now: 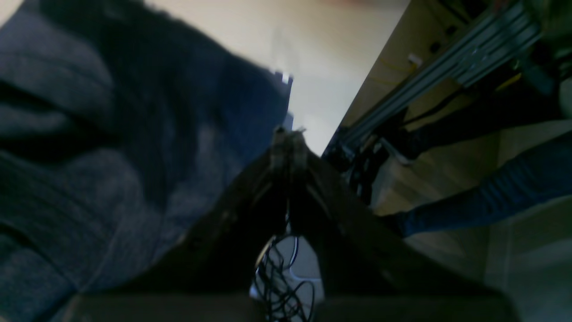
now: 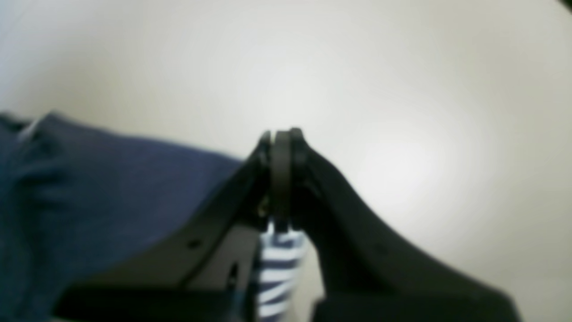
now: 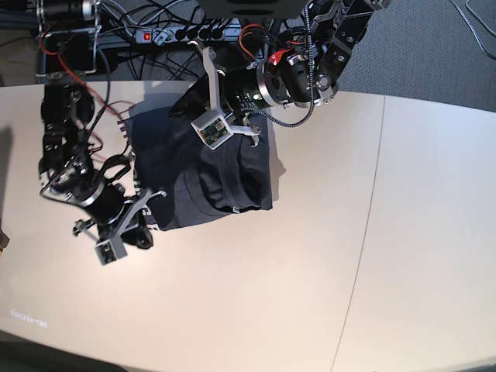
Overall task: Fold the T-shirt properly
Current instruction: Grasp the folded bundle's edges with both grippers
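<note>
The T-shirt point(image 3: 205, 174) lies bunched and partly folded on the pale counter point(image 3: 310, 271), toward its far left part in the base view, plain dark side up with soft ridges across it.

The left hand point(image 1: 289, 134) is closed, its two fingers pressed together with nothing between them. In the base view it sits over the shirt's far edge point(image 3: 252, 132), and its wrist view shows the grey cloth point(image 1: 111, 156) just beside it to the left, with bare counter past the tips.

The right hand point(image 2: 281, 136) is also closed and empty, fingers meeting at the tips. It is at the shirt's near left corner point(image 3: 153, 198); its wrist view shows cloth point(image 2: 89, 188) just to its left and plain counter ahead.

Whether either hand touches the fabric cannot be told.

Cables point(image 3: 155, 23) lie behind the counter's far edge.
</note>
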### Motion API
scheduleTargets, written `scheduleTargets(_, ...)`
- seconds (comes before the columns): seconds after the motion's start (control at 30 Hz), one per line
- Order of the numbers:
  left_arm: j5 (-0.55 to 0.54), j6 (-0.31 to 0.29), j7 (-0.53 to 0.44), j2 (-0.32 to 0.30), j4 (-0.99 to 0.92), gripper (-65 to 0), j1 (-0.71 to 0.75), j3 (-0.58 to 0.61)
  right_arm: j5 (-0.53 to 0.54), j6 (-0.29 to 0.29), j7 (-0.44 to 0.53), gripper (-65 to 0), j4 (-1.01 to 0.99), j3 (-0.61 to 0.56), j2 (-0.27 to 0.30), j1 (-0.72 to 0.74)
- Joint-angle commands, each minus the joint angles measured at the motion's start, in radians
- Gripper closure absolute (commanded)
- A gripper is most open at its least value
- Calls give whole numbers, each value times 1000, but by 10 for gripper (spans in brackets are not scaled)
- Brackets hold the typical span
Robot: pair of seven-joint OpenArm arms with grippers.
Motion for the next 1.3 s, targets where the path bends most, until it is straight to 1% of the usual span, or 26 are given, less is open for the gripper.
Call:
scheduleTargets(0.0, -3, -25, -33, 8, 3, 0, -7, 1, 8, 55, 24, 0, -9, 6, 17, 47)
scheduleTargets(0.1, 39, -24, -45, 8, -34, 0, -15, 1, 8, 55, 25, 0, -108, 6, 25, 131)
scheduleTargets(0.2, 43, -24, -45, 8, -50, 0, -23, 0, 8, 55, 27, 0, -212, -1, 24, 214)
scheduleTargets(0.3, 43, -24, -47, 9, -51, 0, -23, 0, 4, 55, 27, 0, -309, -40, 25, 296)
scheduleTargets(0.37, 43, -24, -53, 9, -52, 0, -23, 1, -8, 55, 27, 0, -371, -94, 24, 346)
scheduleTargets(0.5, 72, -22, -53, 9, -54, 0, -23, 0, -45, 55, 27, 0, -467, -249, 24, 419)
scheduleTargets(0.63, 90, -22, -60, 9, -54, 0, -23, -13, -49, 55, 26, 0, -495, -401, 25, 455)
scheduleTargets(0.8, 86, -22, -60, 8, -55, 0, -23, -71, -49, 55, 3, 0, -494, -504, 27, 454)
scheduleTargets(1.0, 58, -22, -60, 8, -56, 0, -19, -140, -55, 55, -30, 0, -494, -526, 30, 451)
scheduleTargets(1.13, 35, -22, -61, 9, -81, 0, -18, -139, -55, 54, -34, 0, -494, -526, 33, 451)
scheduleTargets(1.27, 34, -22, -76, 8, -114, 0, -18, -140, -42, 54, -35, 0, -494, -526, 35, 448)
